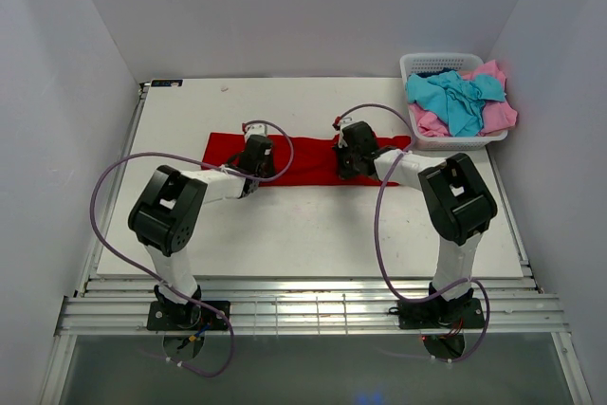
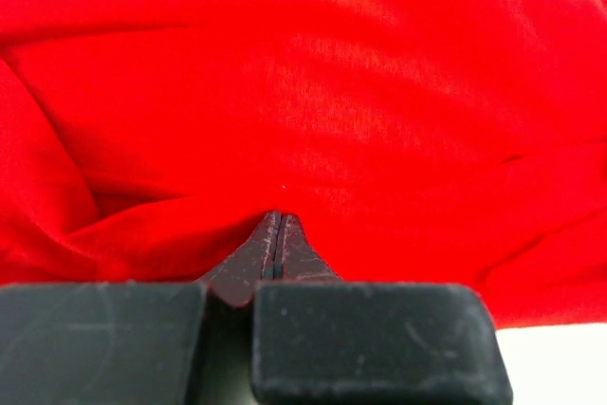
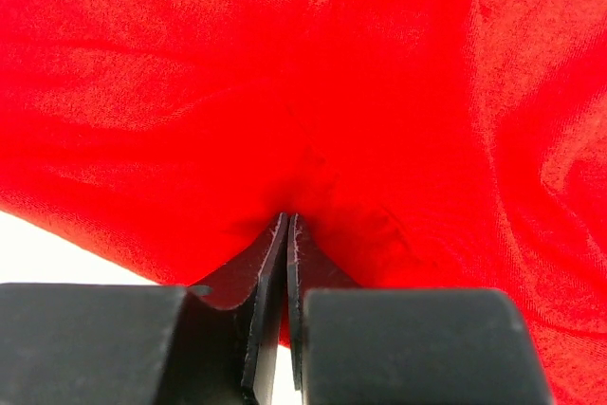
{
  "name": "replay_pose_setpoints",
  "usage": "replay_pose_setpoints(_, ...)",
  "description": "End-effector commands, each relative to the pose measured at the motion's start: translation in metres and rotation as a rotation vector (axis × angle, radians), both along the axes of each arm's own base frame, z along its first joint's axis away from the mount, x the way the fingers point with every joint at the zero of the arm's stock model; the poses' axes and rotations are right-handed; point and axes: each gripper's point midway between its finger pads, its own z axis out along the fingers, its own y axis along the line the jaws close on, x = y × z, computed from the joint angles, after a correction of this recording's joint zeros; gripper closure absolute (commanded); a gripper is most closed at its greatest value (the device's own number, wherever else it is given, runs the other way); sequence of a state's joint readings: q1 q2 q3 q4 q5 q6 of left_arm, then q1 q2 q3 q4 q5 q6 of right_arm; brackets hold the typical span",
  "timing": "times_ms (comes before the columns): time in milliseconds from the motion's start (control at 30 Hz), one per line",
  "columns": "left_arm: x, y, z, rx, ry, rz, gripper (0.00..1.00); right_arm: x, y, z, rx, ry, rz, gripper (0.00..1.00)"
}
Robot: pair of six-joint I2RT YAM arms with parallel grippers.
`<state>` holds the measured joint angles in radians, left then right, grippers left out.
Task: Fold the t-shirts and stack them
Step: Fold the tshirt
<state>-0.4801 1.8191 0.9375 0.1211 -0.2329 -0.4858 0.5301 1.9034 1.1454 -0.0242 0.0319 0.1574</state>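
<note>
Three shirts are in play, and only one lies out on the tabletop (image 1: 285,234). At the left, the left gripper (image 1: 254,156) is down on the left part of the red shirt (image 1: 313,163), which lies as a long, flattened band across the middle of the tabletop. From its wrist view the jaws are pressed tight together, with creases in the red cloth running in to the tips, so it looks like a thin pinch of fabric near the band's near edge.

Further right, the right gripper (image 1: 349,160) is in the same pose on the shirt's right part. It too is closed, its tips sunk into a pucker of cloth beside the edge where the white tabletop shows.

At the far right, a blue shirt (image 1: 460,101) and a pink shirt (image 1: 503,116) sit crumpled in the basket (image 1: 427,62), not yet folded.

The red shirt looks light, limp and thin. I judge it will sag and drag between two pinches rather than keep any shape, and a shallow pinch may slip off or catch only one layer. The best hold seems to be on the edge, well apart towards either end, so that the cloth hangs evenly when it is lifted to fold over.
</note>
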Motion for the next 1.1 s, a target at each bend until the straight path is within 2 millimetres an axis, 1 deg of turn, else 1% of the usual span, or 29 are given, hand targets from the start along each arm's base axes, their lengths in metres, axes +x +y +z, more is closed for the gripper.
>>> replay_pose_setpoints(0, 0.017, 0.0, 0.011, 0.024, -0.054, 0.02, 1.0, -0.024, -0.013, -0.015, -0.051, 0.072, -0.013, 0.91)
replay_pose_setpoints(133, 0.024, 0.0, 0.005, 0.034, -0.051, 0.029, 1.0, -0.029, -0.015, -0.018, -0.059, 0.083, -0.016, 0.91)
replay_pose_setpoints(233, 0.028, 0.005, 0.003, 0.039, -0.052, 0.052, 1.0, -0.032, -0.018, -0.019, -0.074, 0.089, -0.022, 0.91)
replay_pose_setpoints(433, 0.039, 0.015, 0.006, 0.028, -0.066, 0.089, 1.0, -0.04, -0.024, -0.025, -0.094, 0.109, -0.024, 0.91)
replay_pose_setpoints(600, 0.044, 0.024, 0.014, 0.036, -0.091, 0.125, 1.0, -0.042, -0.027, -0.026, -0.103, 0.112, -0.026, 0.92)
replay_pose_setpoints(633, 0.046, 0.03, 0.02, 0.046, -0.107, 0.144, 1.0, -0.042, -0.029, -0.025, -0.108, 0.111, -0.032, 0.92)
replay_pose_setpoints(700, 0.045, 0.038, 0.022, 0.06, -0.11, 0.154, 1.0, -0.043, -0.03, -0.021, -0.115, 0.106, -0.033, 0.92)
replay_pose_setpoints(767, 0.046, 0.053, 0.025, 0.058, -0.109, 0.183, 1.0, -0.045, -0.033, -0.02, -0.12, 0.103, -0.039, 0.92)
replay_pose_setpoints(800, 0.044, 0.065, 0.02, 0.064, -0.092, 0.208, 1.0, -0.047, -0.035, -0.019, -0.122, 0.104, -0.04, 0.92)
replay_pose_setpoints(867, 0.041, 0.077, 0.018, 0.065, -0.084, 0.234, 1.0, -0.05, -0.037, -0.017, -0.122, 0.102, -0.043, 0.91)
replay_pose_setpoints(900, 0.04, 0.086, 0.016, 0.066, -0.08, 0.255, 1.0, -0.051, -0.038, -0.015, -0.119, 0.098, -0.043, 0.91)
replay_pose_setpoints(967, 0.034, 0.099, 0.01, 0.07, -0.063, 0.283, 1.0, -0.055, -0.042, -0.016, -0.129, 0.1, -0.05, 0.92)
replay_pose_setpoints(1067, 0.03, 0.109, 0.012, 0.087, -0.061, 0.312, 1.0, -0.06, -0.047, -0.017, -0.138, 0.105, -0.058, 0.92)
